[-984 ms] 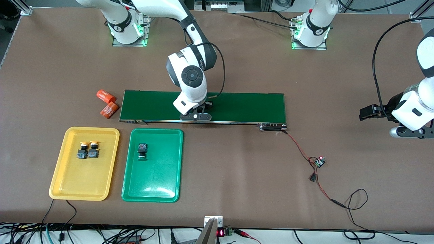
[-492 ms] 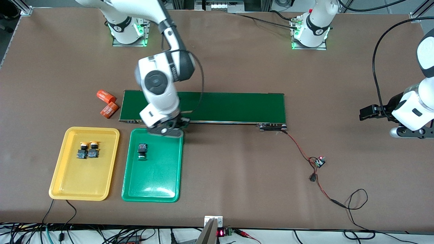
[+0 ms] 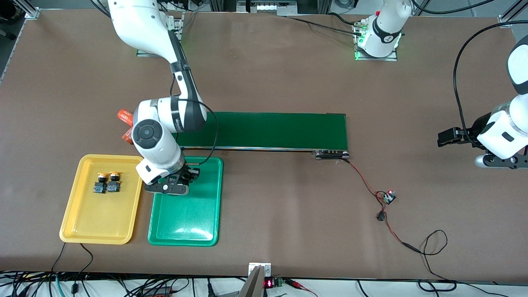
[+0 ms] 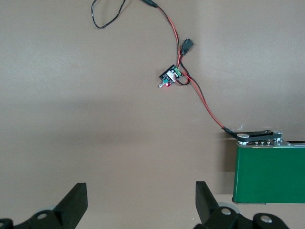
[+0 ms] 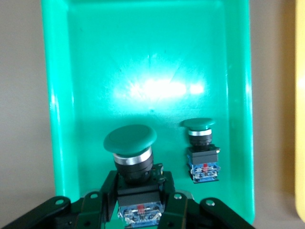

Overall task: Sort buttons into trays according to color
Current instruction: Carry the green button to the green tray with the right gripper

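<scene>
My right gripper [image 3: 173, 185] hangs over the end of the green tray [image 3: 185, 225] nearest the conveyor. In the right wrist view the right gripper [image 5: 138, 188] is shut on a green-capped button [image 5: 130, 143] by its black body, above the tray floor [image 5: 86, 71]. A second green button [image 5: 202, 150] lies in the tray beside it; my hand hides it in the front view. Two yellow-capped buttons [image 3: 100, 182] [image 3: 113, 182] lie side by side in the yellow tray [image 3: 99, 222]. My left gripper [image 3: 447, 137] waits open and empty [image 4: 140, 191] over bare table at the left arm's end.
The long dark-green conveyor belt [image 3: 264, 130] lies farther from the front camera than the trays, its end [image 4: 269, 174] in the left wrist view. Two orange cylinders [image 3: 125, 115] lie by its other end. A red-black wire runs to a small circuit board [image 3: 387, 196] [image 4: 170, 78].
My right arm has swung from over the conveyor belt to over the green tray, carrying the green button with it. The left arm has not moved.
</scene>
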`<state>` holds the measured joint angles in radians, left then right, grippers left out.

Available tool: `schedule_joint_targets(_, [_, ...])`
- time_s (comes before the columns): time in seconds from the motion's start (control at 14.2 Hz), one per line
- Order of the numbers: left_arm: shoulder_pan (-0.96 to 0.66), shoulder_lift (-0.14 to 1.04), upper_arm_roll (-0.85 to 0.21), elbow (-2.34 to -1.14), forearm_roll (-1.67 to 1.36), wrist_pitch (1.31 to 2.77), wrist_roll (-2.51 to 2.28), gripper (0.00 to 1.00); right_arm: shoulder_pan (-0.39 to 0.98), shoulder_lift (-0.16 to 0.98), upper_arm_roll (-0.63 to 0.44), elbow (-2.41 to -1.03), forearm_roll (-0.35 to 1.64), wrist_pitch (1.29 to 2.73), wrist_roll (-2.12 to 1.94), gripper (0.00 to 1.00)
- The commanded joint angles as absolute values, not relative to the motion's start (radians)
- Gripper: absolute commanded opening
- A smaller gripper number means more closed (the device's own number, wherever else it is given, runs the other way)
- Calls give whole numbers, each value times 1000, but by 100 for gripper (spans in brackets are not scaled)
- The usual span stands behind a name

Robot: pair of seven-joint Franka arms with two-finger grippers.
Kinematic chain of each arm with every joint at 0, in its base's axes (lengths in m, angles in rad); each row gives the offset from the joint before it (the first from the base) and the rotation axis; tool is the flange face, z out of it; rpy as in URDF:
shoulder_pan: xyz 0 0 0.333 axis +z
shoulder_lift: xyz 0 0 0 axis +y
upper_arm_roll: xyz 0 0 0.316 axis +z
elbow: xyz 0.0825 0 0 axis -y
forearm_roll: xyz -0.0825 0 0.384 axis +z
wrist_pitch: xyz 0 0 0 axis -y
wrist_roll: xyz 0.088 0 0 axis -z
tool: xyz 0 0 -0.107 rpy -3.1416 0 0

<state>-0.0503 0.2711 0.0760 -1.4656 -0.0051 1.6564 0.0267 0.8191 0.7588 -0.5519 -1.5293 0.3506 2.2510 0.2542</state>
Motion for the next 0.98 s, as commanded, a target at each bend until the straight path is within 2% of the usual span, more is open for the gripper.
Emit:
schedule_joint_targets(0.0, [-48,272,77,-1462,9,1663,49,100,815,825,-546,-1496,377,2269,187,16])
schedule_joint_targets(0.35, [-48,272,77,-1462,11,1663,49,100,810,859,-531,-1502,382,2283,130,18])
schedule_joint_targets(0.42, [-48,272,78,-1462,11,1663,49,100,805,861,-531,-1502,385,2284,129,29])
schedule_joint_targets(0.49, [-46,272,78,-1462,11,1664,51,100,805,861,-531,-1502,385,2283,129,54])
schedule_joint_targets(0.56, [-48,272,78,-1462,17,1664,49,100,804,861,-531,-1502,385,2284,127,92])
schedule_joint_targets(0.63, [-48,272,77,-1462,47,1664,49,100,807,861,-531,-1502,384,2284,124,100])
schedule_joint_targets(0.91, [-46,271,77,-1462,54,1664,49,100,804,848,-535,-1499,382,2281,81,100])
